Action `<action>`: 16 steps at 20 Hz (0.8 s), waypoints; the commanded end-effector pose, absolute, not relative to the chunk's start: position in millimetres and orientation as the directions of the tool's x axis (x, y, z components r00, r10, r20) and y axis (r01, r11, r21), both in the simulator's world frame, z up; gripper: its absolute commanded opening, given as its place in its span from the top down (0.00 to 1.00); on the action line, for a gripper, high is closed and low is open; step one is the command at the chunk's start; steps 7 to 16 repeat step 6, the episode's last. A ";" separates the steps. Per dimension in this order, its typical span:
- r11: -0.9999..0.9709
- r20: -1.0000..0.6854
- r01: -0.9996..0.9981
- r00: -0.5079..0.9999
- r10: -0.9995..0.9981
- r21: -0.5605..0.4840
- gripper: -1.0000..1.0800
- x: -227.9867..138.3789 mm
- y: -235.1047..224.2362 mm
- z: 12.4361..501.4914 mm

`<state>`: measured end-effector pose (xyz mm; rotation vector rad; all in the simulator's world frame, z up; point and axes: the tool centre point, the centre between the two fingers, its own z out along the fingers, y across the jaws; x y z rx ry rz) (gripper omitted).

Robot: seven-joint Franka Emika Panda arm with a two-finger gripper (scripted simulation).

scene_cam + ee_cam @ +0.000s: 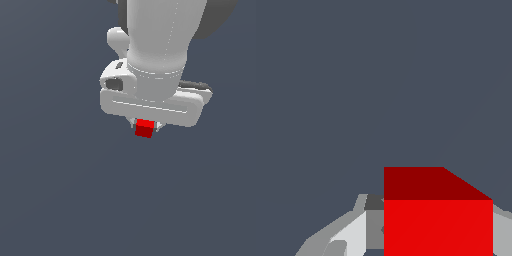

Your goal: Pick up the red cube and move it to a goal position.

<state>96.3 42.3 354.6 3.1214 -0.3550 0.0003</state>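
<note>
A small bright red cube (145,128) sits just under the white hand of the arm in the exterior view. My gripper (146,128) is shut on the red cube, with short pale fingers showing on either side of it. In the wrist view the red cube (438,220) fills the lower part of the picture, held between a grey-white finger (353,232) on one side and a sliver of the other finger (502,230). Whether the cube rests on the surface or hangs above it cannot be told.
A plain dark grey-blue surface (60,190) fills both views. The arm's white wrist and links (155,45) rise out of the top of the exterior view.
</note>
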 end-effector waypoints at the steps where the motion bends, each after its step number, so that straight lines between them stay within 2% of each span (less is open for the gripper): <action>1: -0.974 0.000 -0.225 0.974 -0.225 0.000 1.00 97.2 43.4 358.5; 16: -0.974 0.000 -0.225 0.974 -0.225 0.000 1.00 97.8 43.3 358.3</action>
